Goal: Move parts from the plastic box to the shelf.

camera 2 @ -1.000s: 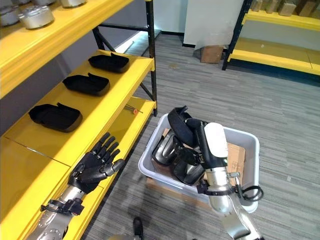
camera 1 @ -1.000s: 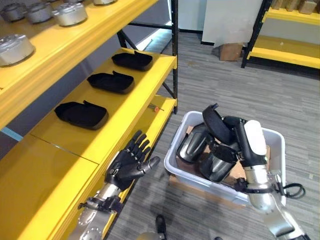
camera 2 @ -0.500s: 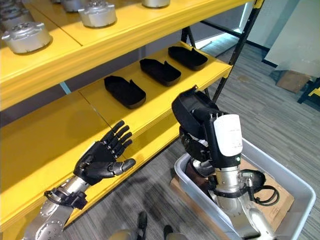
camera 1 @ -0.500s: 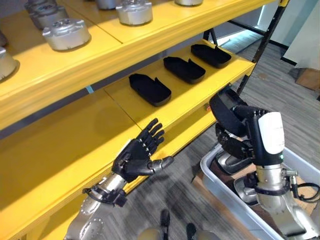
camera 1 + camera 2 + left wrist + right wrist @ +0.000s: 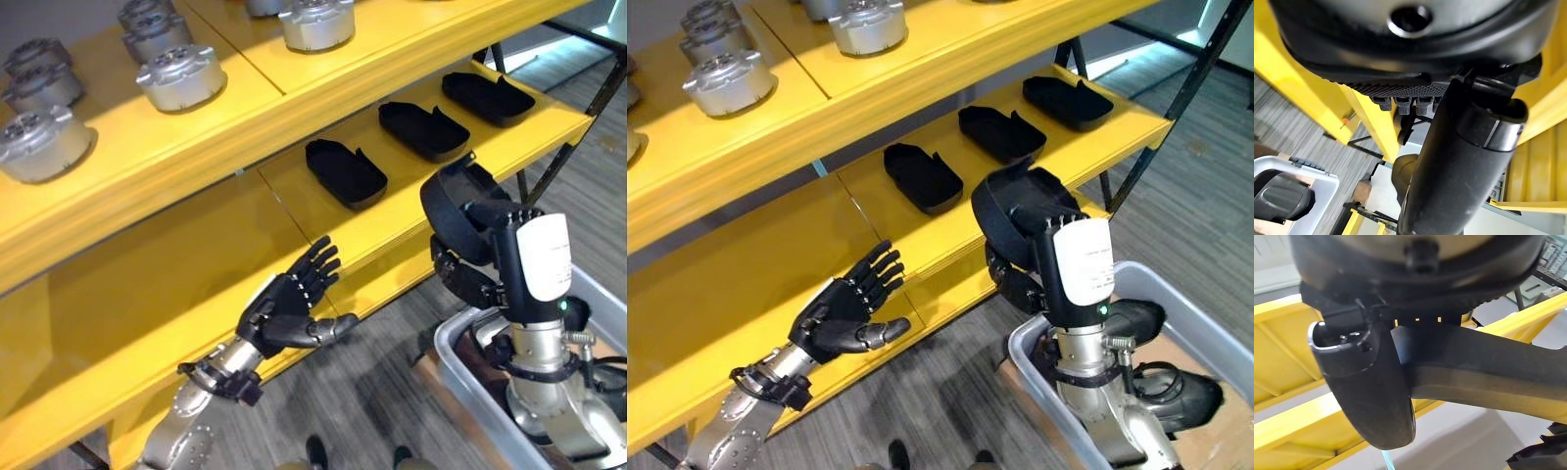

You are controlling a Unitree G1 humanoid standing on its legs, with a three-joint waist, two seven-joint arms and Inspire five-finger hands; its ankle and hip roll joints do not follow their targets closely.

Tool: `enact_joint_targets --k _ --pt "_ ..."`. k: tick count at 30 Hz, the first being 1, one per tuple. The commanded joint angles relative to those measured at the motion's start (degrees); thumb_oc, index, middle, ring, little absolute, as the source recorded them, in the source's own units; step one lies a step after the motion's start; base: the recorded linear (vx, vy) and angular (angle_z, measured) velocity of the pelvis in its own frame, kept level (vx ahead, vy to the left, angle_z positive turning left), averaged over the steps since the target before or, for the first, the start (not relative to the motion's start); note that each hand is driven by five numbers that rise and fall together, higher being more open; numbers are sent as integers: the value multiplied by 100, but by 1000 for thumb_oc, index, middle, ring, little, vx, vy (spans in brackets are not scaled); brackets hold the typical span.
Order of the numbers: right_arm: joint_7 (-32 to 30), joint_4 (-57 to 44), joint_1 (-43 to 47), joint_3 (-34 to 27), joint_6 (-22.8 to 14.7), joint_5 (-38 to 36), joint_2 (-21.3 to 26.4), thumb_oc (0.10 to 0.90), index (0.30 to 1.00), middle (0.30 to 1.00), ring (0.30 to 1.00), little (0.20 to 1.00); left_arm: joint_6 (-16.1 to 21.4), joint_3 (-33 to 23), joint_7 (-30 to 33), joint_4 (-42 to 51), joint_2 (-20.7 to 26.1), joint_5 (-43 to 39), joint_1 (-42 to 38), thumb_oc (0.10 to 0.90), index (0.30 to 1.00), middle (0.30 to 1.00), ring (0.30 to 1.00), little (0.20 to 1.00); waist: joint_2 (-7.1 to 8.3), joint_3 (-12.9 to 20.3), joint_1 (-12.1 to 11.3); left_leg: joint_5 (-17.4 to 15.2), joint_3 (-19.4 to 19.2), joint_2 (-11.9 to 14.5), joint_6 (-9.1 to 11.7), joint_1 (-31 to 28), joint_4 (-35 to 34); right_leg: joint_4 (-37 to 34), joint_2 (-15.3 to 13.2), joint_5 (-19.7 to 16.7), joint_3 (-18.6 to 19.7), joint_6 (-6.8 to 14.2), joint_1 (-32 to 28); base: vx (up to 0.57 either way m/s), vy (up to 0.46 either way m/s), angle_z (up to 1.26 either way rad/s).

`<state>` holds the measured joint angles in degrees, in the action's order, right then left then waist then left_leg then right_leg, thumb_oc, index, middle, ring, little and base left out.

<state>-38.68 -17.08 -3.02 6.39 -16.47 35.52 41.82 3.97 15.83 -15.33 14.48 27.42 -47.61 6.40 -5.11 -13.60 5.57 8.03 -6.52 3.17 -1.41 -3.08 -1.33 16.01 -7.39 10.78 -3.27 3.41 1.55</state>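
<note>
Black and moulded, the curved plastic part (image 5: pixel 458 208) sits clamped in my right hand (image 5: pixel 477 264), fingers curled round it, raised above the grey plastic box (image 5: pixel 1038 367) and just in front of the yellow metal shelf (image 5: pixel 323 220). Three more black moulded parts (image 5: pixel 345 172) lie in a row on that shelf board. My left hand (image 5: pixel 286 310) hovers at the shelf's front edge, fingers spread straight and holding nothing.
</note>
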Motion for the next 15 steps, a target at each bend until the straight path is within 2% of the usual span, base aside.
enact_joint_targets --k 1,3,4,5,8,11,15 --pt "-284 -605 745 -308 -691 -96 156 400 300 300 300 300 356 -439 -315 569 12 -600 -272 900 1000 1000 1000 1000 312 432 10 -168 -27 773 563 267 253 -1251 284 -756 -49 -114 -313 48 244 9" --pt "-199 -597 757 -373 -788 -134 316 400 300 300 300 300 490 -395 -318 499 27 -524 -292 900 1000 1000 1000 1000 265 415 14 66 -6 1047 661 331 175 -1134 159 -656 -149 -116 -338 45 321 20" --pt "-164 -597 756 -390 -800 -156 341 400 300 300 300 300 494 -399 -320 484 41 -550 -295 900 1000 1000 1000 1000 247 415 11 16 1 1041 661 309 150 -1104 129 -640 -163 -101 -336 59 407 27" --pt "-62 -609 733 -417 -828 -157 375 400 300 300 300 300 533 -422 -305 474 42 -502 -292 900 1000 1000 1000 1000 186 419 0 -136 -18 995 659 245 109 -1041 40 -615 -214 -53 -327 53 374 22" --pt "41 -693 588 -473 -965 -106 316 400 300 300 300 300 587 -478 -272 508 26 -311 -253 900 1000 1000 1000 1000 92 428 17 -296 -104 856 631 154 85 -986 -92 -627 -280 10 -338 42 370 14" --pt "132 -699 447 -524 -1158 -70 184 400 300 300 300 300 621 -650 -320 534 121 -199 -147 900 1000 1000 1000 1000 105 466 -45 -597 -115 611 548 19 13 -1036 -260 -730 -320 182 -382 59 394 20" --pt "316 -822 496 -372 -1032 17 37 400 300 300 300 300 577 -817 -311 541 237 -159 -42 900 1000 1000 1000 1000 183 566 -243 -744 -89 336 389 -93 -171 -1238 -508 -907 -526 420 -510 59 350 24"
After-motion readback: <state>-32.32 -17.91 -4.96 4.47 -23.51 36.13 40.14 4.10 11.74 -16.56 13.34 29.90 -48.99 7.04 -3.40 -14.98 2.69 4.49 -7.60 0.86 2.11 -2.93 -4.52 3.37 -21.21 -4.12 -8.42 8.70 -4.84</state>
